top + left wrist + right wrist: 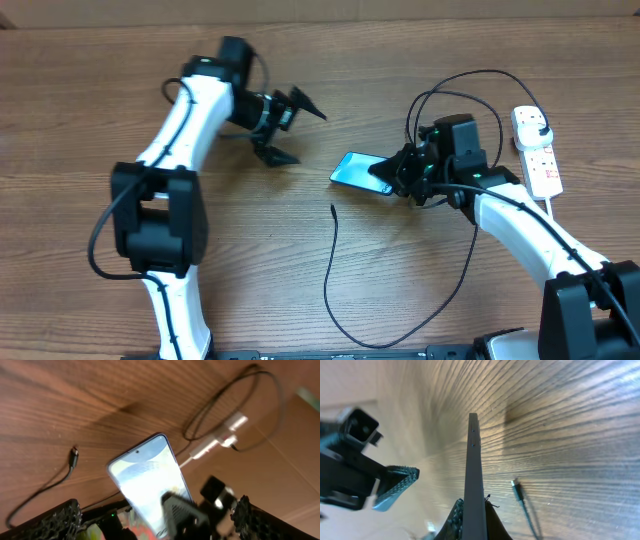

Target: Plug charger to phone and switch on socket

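**A:** Right gripper (392, 176) is clamped on 1 end of the phone (356, 171). It's held tilted, screen up, right of the table's (120, 60) middle, and looks clear of the wood.

**B:** And the left gripper (297, 130)?

**A:** Jaws spread wide with nothing in them. It hovers well apart from the phone, pointing at it.

**B:** Where's the charger (329, 270)?

**A:** Loose on the table. Its tip (333, 207) lies near the phone's free end, not touching. The cable runs toward the near edge, sweeps right and loops up to the socket (541, 165) at the far right. The plug seems seated there, but it's too small to be sure.

**B:** How will these 2 handle?

**A:** The phone is stiff, light and glass-slick, so I'd pinch it firmly across its faces. The right wrist view shows it edge-on between the pads. The camera dot sits at the free end, so I'd guess the port is at the held end.

**B:** And the cable?

**A:** Thin and limp, so you can't push through it. Take it on the rigid connector right behind the tip, because any further back and it droops. The tip is tiny and lies flat on the wood, so I'd call that a fiddly pinch.
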Controlling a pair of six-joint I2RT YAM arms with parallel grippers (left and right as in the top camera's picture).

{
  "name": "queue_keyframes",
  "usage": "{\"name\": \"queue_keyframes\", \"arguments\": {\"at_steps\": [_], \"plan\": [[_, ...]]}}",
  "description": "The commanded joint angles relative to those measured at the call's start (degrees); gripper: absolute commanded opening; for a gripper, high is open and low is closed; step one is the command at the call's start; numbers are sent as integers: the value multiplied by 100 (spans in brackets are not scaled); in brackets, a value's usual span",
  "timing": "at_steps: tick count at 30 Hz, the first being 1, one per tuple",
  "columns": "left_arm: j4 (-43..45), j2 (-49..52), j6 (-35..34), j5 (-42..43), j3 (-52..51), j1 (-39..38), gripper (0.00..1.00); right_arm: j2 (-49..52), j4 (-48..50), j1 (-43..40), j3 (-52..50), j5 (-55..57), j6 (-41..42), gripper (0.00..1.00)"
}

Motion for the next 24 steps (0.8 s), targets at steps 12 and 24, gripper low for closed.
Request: {"name": "queue_keyframes", "arguments": {"at_steps": [12, 24], "plan": [[1043, -2020, 365, -122, 144, 319, 100, -20, 2048, -1121, 109, -1482, 2468, 4], [1655, -2354, -608, -560, -2, -195, 100, -20, 4889, -763, 109, -1322, 4706, 4]]}}
